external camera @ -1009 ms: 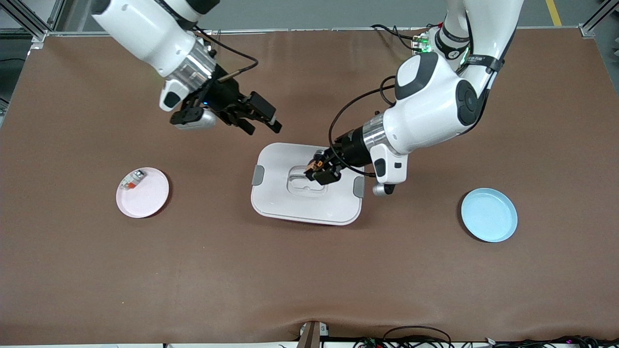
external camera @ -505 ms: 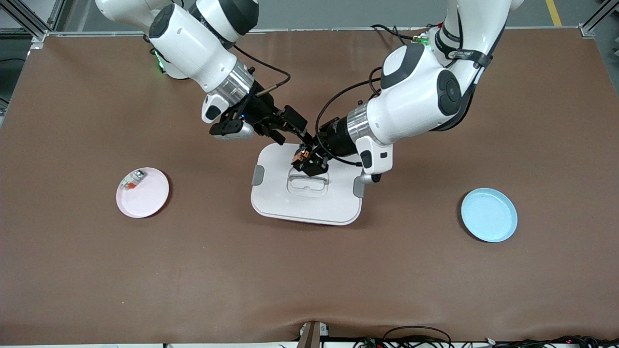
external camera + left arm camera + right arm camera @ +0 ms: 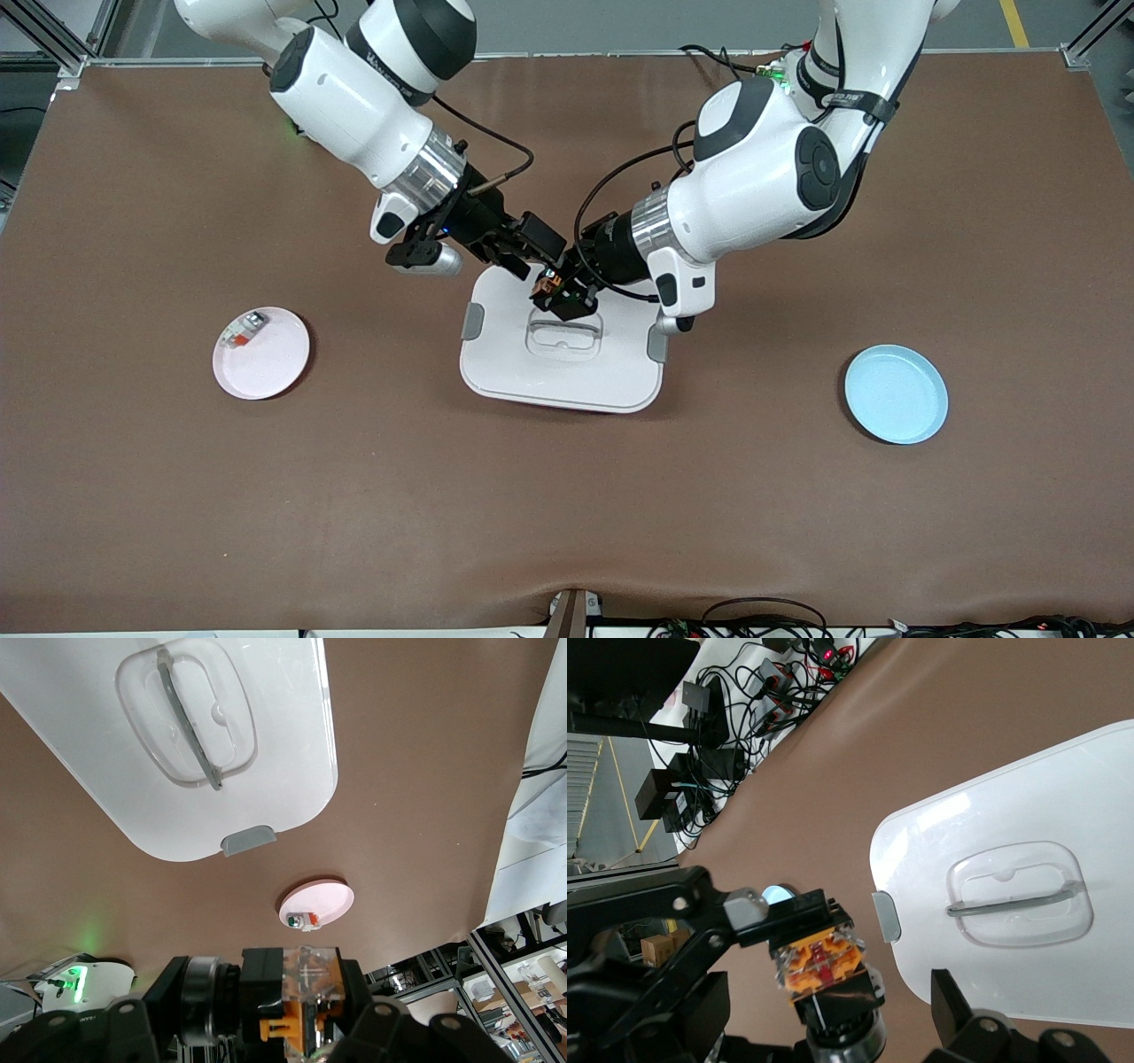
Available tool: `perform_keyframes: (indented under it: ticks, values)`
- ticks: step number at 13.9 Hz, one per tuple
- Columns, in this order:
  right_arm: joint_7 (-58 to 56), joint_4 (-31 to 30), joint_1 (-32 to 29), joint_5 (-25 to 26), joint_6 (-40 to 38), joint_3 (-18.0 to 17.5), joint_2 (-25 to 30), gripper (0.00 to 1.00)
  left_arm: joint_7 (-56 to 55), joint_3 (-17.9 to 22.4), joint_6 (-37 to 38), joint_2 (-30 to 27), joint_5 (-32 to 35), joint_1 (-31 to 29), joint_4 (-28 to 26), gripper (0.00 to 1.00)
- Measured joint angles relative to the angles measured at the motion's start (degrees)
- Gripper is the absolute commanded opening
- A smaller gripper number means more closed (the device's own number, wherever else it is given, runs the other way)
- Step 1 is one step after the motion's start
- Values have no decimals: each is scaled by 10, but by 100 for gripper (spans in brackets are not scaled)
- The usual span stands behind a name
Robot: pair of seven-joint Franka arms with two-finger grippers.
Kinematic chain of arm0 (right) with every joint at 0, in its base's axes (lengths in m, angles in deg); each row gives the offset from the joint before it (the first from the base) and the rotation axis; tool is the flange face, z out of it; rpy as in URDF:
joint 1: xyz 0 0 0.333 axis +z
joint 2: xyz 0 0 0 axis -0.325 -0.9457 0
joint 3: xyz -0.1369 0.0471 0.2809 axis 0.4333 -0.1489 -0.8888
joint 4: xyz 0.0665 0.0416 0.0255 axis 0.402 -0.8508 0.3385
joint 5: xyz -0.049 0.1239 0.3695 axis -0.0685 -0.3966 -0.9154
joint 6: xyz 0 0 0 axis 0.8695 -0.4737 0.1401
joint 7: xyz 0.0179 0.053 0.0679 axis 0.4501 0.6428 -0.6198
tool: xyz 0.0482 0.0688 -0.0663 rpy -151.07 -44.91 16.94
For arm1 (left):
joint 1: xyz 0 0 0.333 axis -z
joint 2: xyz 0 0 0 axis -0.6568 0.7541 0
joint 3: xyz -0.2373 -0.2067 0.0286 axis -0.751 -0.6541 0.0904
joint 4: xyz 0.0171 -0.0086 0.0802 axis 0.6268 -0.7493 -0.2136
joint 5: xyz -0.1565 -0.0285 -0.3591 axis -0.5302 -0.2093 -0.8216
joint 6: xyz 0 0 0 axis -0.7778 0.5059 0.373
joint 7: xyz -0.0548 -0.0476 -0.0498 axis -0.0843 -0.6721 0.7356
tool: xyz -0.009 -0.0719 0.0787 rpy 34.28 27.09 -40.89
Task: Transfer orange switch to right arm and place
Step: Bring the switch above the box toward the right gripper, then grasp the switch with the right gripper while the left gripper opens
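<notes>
The orange switch point(image 3: 550, 284) is a tiny black block with an orange middle. It hangs in the air over the white lid point(image 3: 558, 377), at the edge nearest the robots' bases. My left gripper point(image 3: 562, 298) is shut on it. In the left wrist view the switch point(image 3: 306, 992) sits clamped in my left gripper point(image 3: 301, 1028). My right gripper point(image 3: 534, 255) is open and has come up to the switch from the right arm's end. In the right wrist view the switch point(image 3: 819, 961) lies in the gap of my right gripper point(image 3: 824, 1023), its fingers point(image 3: 952, 1005) apart from it.
A pink plate point(image 3: 266, 359) toward the right arm's end carries a small white-and-grey piece point(image 3: 242, 330). A blue plate point(image 3: 895, 394) lies toward the left arm's end. The white lid has a clear handle point(image 3: 563, 337) and grey side clips. Brown cloth covers the table.
My right arm swung in from the right arm's end until its open gripper reached the switch. My left gripper carried the switch a short way toward it, over the lid's edge.
</notes>
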Motion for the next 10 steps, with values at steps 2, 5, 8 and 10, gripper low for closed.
perform_keyframes:
  ticks: [2,5,8,10]
  values:
    - [0,1,0,0,0,0,-4,100,-5,-1,0,0,0,1,2,0]
    - [-1,3,-1,0,-1,2,-4,57,-8,-2,0,0,0,1,2,0]
    - [-1,7,-2,0,-2,4,-4,9,-10,-4,1,0,0,1,2,0]
    - [-6,8,-2,0,-4,5,-4,0,-11,-6,2,0,0,1,3,0]
